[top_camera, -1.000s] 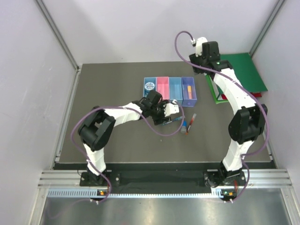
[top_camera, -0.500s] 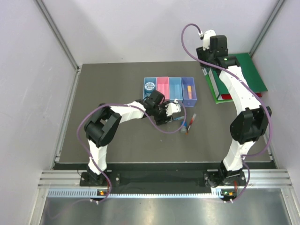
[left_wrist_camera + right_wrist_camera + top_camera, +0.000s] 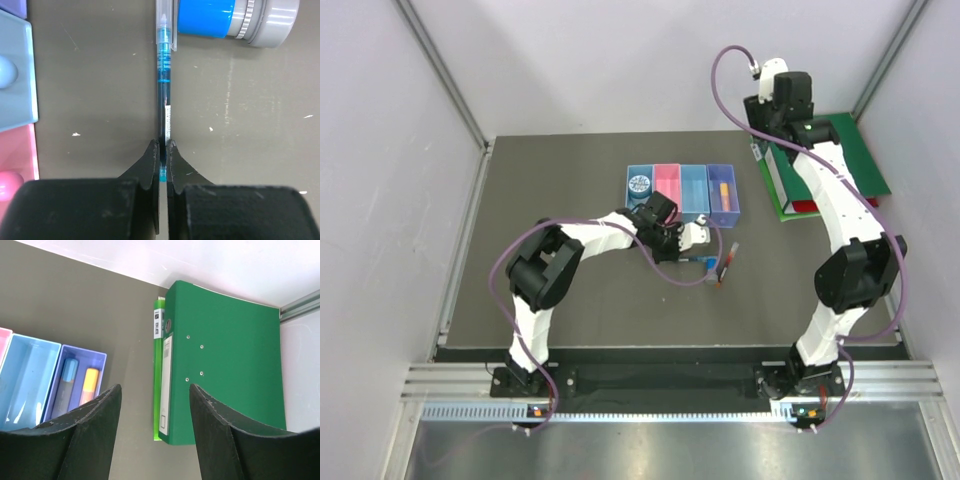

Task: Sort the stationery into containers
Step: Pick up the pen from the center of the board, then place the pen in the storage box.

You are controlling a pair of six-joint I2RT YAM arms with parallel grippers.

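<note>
- Grasp step: the left gripper [image 3: 162, 150] is pinched on the blue pen [image 3: 164, 100], which lies on the worktop [image 3: 90, 100] at centre frame.
- The right gripper [image 3: 155, 389] gapes empty, upper right in the overhead view.
- Next, likely: lift and carry the pen to the containers [image 3: 694, 190].

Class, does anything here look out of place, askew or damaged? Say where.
Nothing damaged or spilled. Loose on the table, outside the bins: the blue pen pinched by the left gripper, a blue cylinder and a red pen.

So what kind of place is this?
Likely a robot test cell: left arm and right arm bolted to a rail, bare white panels round a dark table, bins in a row.
</note>
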